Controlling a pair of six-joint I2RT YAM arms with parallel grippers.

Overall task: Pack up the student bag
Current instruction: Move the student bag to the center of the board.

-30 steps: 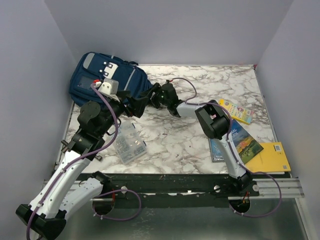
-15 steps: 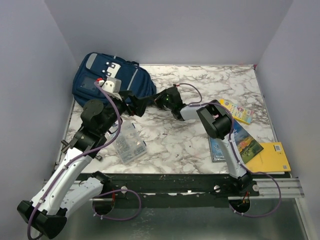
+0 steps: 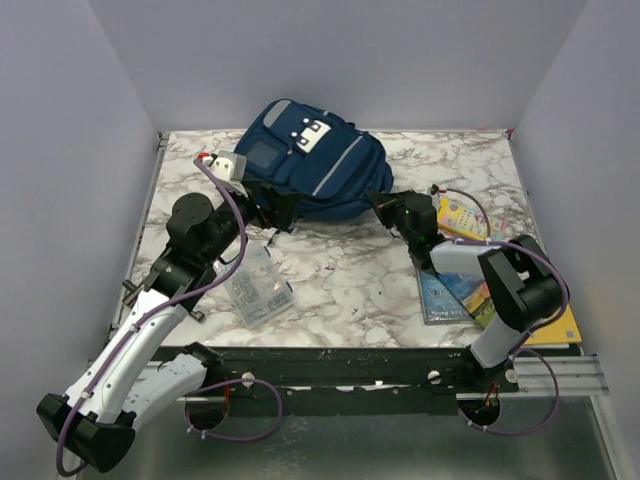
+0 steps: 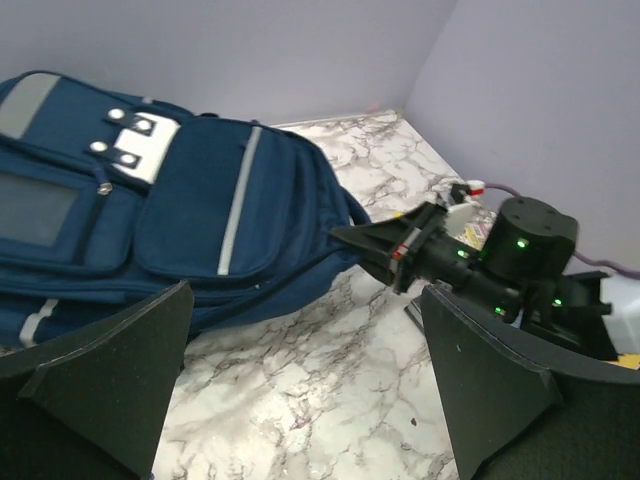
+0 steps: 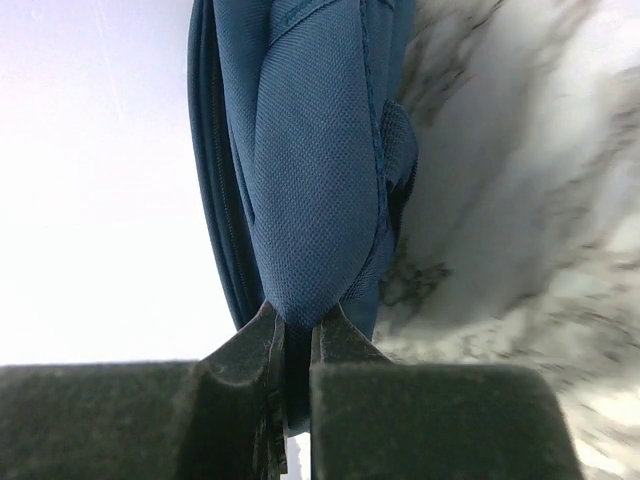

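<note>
While pinched, student bag (image 3: 318,168) top far-centre.

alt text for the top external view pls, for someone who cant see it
A navy student bag lies at the far side of a marble table, its right edge pinched by the right hand, while the open left hand is at its near left edge. A clear plastic box sits near left; books lie to the right.

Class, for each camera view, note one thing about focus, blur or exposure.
Top external: evenly lit and sharp, student bag casting only soft shadow. Left wrist: bag crisp, left fingers dark and featureless. Right wrist: bag weave sharp above the right fingers, marble table blurred, left background washed out white.
</note>
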